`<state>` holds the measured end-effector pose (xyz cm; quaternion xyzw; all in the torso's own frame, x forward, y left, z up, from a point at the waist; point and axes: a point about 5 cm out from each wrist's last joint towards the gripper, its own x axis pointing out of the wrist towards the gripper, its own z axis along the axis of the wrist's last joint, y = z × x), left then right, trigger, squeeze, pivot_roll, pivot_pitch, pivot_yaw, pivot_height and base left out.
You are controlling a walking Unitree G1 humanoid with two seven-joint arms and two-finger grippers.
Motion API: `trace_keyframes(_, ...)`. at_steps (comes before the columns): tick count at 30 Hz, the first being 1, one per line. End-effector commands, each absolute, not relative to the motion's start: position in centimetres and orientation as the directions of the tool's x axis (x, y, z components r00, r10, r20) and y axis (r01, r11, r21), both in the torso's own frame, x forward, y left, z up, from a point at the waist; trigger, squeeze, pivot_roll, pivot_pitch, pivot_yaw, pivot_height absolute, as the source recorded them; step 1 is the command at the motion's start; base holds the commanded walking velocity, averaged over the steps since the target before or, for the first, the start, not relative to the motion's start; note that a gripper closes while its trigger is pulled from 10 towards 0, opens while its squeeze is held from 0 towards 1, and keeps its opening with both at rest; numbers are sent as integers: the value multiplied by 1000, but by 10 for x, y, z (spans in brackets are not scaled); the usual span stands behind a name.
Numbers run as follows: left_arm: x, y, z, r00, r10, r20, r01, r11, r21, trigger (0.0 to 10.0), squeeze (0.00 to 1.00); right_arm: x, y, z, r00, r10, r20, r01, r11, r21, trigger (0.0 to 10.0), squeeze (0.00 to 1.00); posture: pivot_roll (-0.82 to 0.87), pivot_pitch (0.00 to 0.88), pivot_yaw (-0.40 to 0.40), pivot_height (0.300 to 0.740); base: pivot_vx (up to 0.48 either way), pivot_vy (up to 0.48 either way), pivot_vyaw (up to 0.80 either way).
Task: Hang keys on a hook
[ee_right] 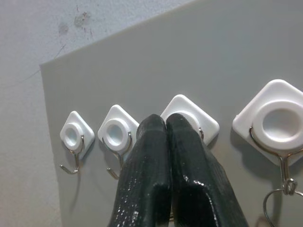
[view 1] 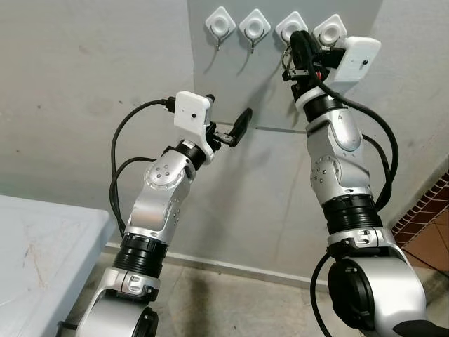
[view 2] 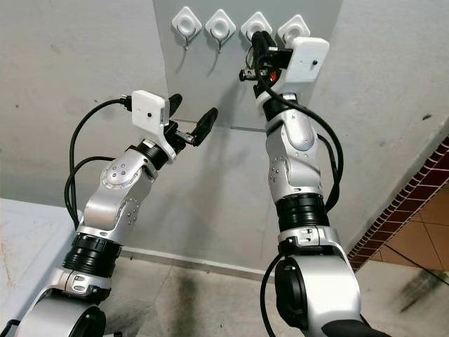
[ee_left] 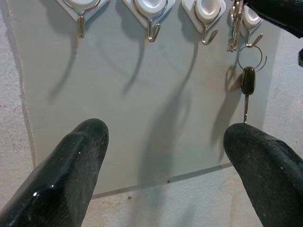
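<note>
Pressed flat together with a bunch of keys between them, the jaws of the right gripper (ee_right: 166,124) sit up against the grey board (ee_left: 142,118) on the wall, their tips over the third of four white diamond-shaped hooks (ee_right: 189,116). Spread wide and empty, the jaws of the left gripper (view 1: 230,128) point at the same board from lower down, well apart from the hooks. Another key hangs from the fourth hook (ee_left: 251,21), the one farthest to the robot's right: a thin wire ring rests in the metal hook, a dark-headed key dangles straight down from it, and the bunch in the right gripper hangs just beside. Both other hooks on the left carry nothing. No brand, label or writing can be read on the board, the hooks or the keys.
</note>
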<state>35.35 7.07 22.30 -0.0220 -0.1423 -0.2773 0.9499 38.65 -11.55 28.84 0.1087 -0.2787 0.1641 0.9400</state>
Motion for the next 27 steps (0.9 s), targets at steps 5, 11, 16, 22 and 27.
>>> trace_keyframes(5, 351, 69, 229, 797, -526, 297, 535, 843, 55, 10000, 0, 392, -117, 298, 771, 286, 569, -397, 914, 78, 10000, 0, 130, 30, -32, 740, 0, 0, 0)
trace_keyframes(11, 351, 69, 229, 798, -524, 296, 535, 843, 52, 10000, 0, 398, -119, 300, 762, 325, 561, -417, 908, 41, 10000, 0, 132, 33, -34, 740, 0, 0, 0)
trace_keyframes(16, 350, 69, 229, 799, -522, 298, 533, 844, 51, 10000, 0, 401, -125, 303, 766, 324, 555, -409, 912, 33, 10000, 0, 132, 33, -34, 740, 0, 0, 0)
trace_keyframes(22, 349, 71, 229, 802, -519, 294, 530, 847, 50, 10000, 0, 406, -134, 308, 776, 302, 554, -386, 922, 38, 10000, 0, 140, 38, -36, 740, 0, 0, 0)
trace_keyframes(27, 349, 71, 229, 804, -517, 294, 528, 848, 49, 10000, 0, 407, -138, 309, 782, 292, 551, -377, 925, 44, 10000, 0, 140, 40, -38, 740, 0, 0, 0)
